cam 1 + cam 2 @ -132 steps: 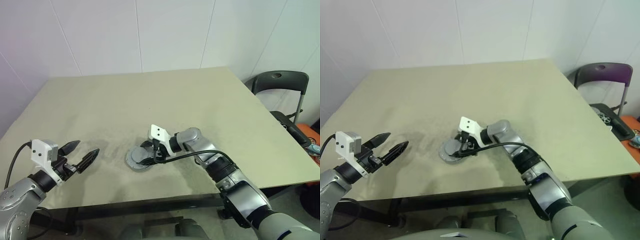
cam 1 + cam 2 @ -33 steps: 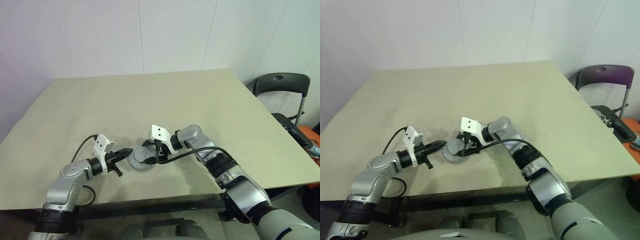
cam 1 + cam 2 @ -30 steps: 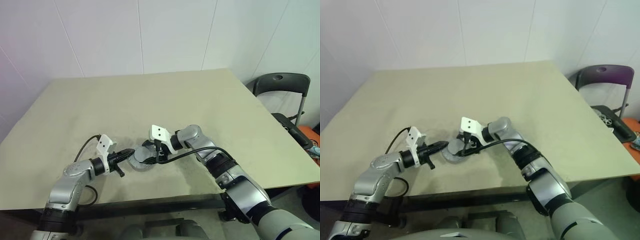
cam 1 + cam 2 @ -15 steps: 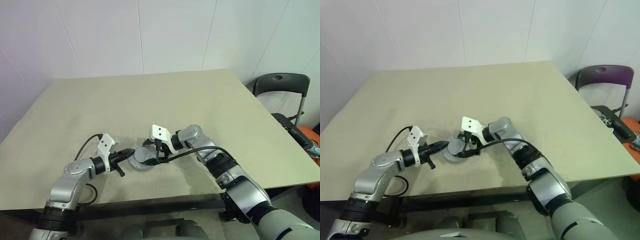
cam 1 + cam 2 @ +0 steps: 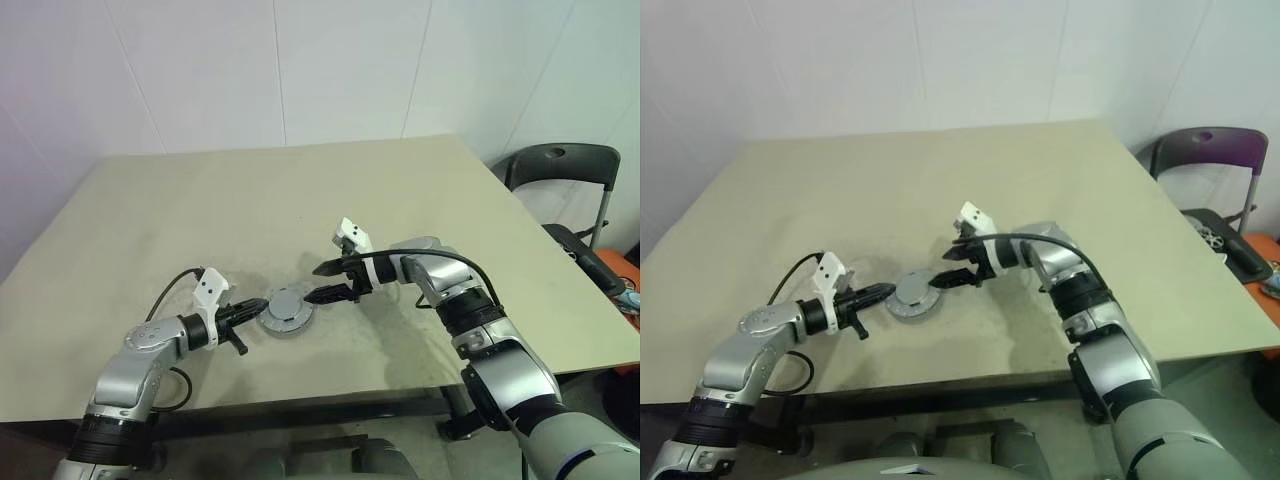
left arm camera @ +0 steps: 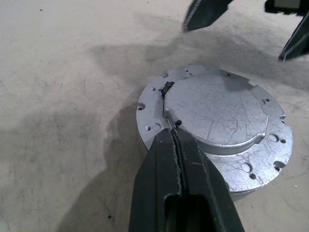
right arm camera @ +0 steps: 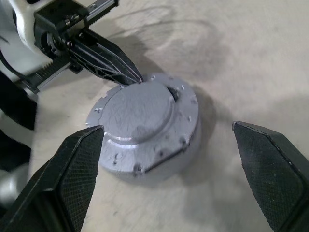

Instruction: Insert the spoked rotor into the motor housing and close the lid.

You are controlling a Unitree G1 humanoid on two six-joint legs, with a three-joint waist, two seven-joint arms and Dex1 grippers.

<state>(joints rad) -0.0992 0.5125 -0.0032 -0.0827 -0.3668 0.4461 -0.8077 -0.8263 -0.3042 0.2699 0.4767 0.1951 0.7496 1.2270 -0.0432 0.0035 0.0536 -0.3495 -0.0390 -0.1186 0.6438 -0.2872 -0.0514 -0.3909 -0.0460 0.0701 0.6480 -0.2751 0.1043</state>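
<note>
A round grey disc lies flat on the table, the lid [image 6: 217,108] with its plain grey back facing up. The motor housing and the spoked rotor are hidden under it. My left gripper [image 5: 258,306] is shut, and its fingertips [image 6: 176,140] touch the lid's rim on the left side. My right gripper [image 5: 328,281] hovers just right of the disc and a little above it. It is open wide, its fingers [image 7: 77,164] hold nothing, and it points left towards the lid [image 7: 140,116].
The beige table [image 5: 300,190] stretches far behind the disc. A dark chair [image 5: 560,165] stands past the table's right edge, with a bag and small items beside it. A black cable loops from each wrist.
My right gripper has lifted off the disc, drawn back to the right, turned slightly and opened a little wider. The left gripper has moved in and shut against the rim.
</note>
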